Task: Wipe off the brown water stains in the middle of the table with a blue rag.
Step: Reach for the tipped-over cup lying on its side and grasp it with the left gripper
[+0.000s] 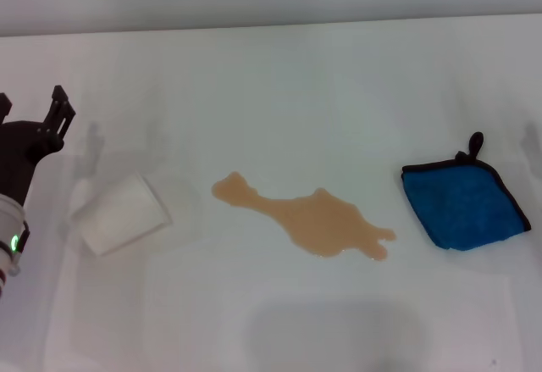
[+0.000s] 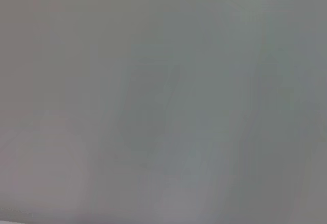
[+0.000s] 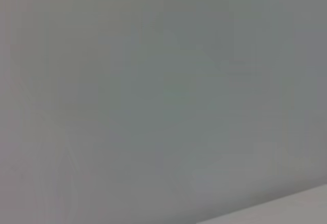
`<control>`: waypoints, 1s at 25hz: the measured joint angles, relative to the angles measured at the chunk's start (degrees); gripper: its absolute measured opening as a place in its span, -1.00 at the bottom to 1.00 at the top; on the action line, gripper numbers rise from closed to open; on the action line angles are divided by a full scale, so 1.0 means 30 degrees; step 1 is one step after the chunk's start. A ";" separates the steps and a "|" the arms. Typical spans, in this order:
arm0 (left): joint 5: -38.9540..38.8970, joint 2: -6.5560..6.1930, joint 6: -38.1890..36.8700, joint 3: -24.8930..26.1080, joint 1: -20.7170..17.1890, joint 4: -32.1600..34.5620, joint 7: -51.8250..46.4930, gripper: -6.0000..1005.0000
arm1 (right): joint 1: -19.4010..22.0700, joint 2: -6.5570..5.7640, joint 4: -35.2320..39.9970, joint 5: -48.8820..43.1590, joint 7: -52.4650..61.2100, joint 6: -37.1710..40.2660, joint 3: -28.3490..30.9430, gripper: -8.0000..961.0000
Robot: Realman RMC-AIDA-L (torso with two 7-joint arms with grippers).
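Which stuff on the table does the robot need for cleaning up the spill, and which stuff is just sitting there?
Needed for the job:
- blue rag, on the robot's right
- brown water stains, mid-table
- table
- left tool, at the left edge

Just lying about:
- white paper cup, on its side left of the stains

No readable text, labels, brands, numbers or signs appear on anything
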State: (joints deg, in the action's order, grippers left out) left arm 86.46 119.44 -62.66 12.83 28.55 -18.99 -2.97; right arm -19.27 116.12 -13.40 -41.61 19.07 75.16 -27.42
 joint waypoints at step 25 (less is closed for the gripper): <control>0.0091 -0.0172 -0.1373 0.0294 0.0961 0.1529 -0.6284 0.65 | -0.0119 0.0026 0.0025 -0.0075 0.0206 -0.0426 -0.0003 0.78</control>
State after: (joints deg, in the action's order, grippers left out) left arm 86.73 118.93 -66.78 13.71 31.43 -14.40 -21.82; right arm -19.62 116.20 -13.32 -41.83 19.69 73.88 -27.42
